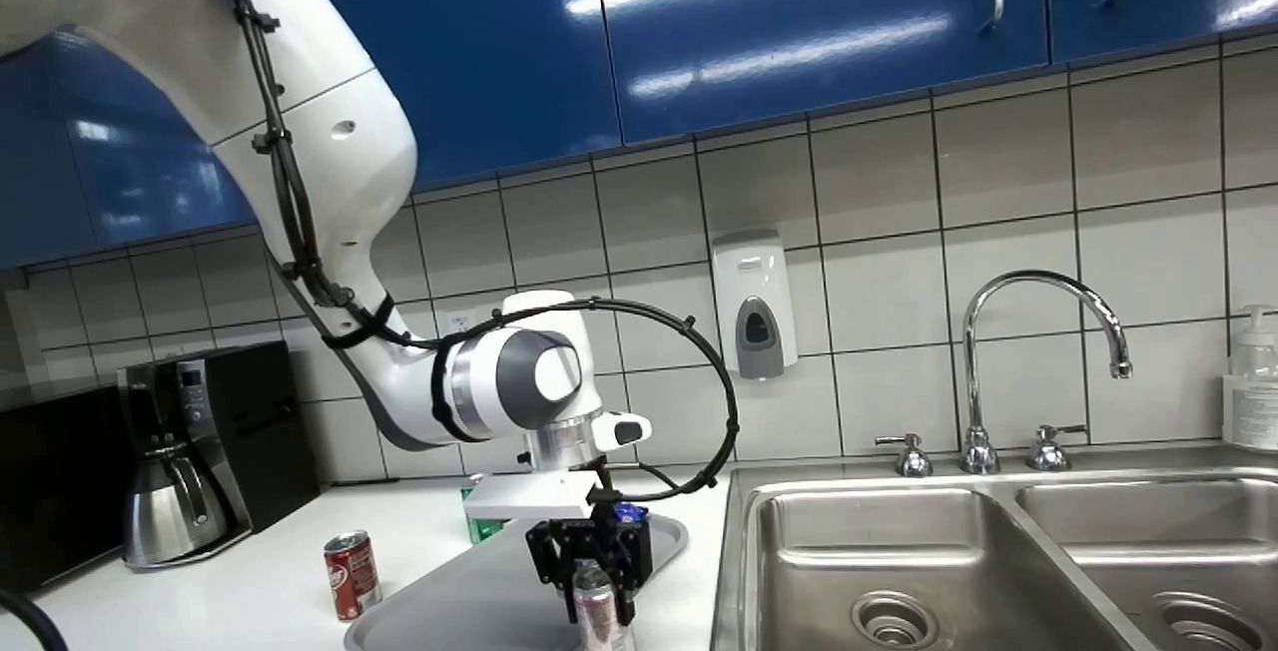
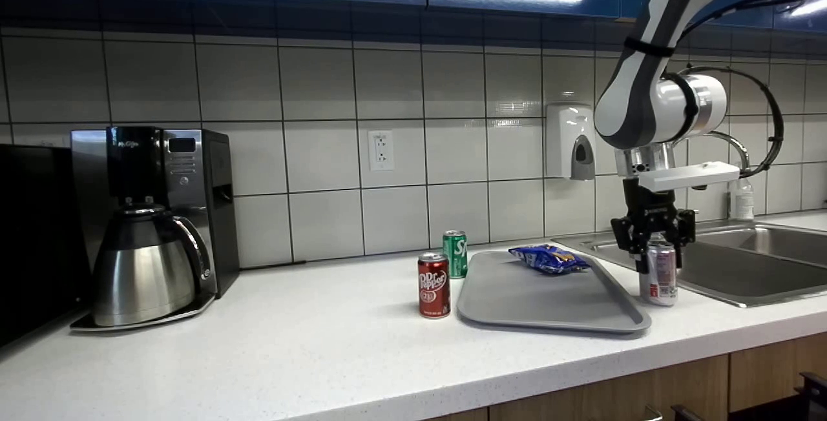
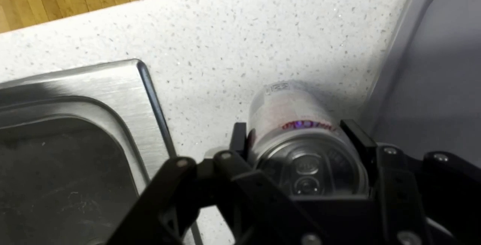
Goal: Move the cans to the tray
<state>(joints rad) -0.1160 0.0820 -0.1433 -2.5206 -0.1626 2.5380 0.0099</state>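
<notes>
Hand (image 3: 297, 134) is grasping the silver can (image 2: 661, 276). Wrist view: fingers (image 3: 239, 138) part-way spread, one each side, both up against the can wall. In an exterior view the fingertips (image 2: 642, 261) reach roughly mid-height on it, and the body of the hand sits close above the lid. Silver can is upright, just beside the tray (image 2: 543, 301), on the strip of worktop (image 2: 271, 343) between tray and sink (image 3: 116, 81), toward the front edge. Its base rests on the worktop. Red can (image 2: 433, 285) and green can (image 2: 455, 253) stand on the worktop, on the tray's side away from the sink; green is nearer the back edge. Snack packet (image 2: 549, 258) lies on the tray, at its back-edge end.
</notes>
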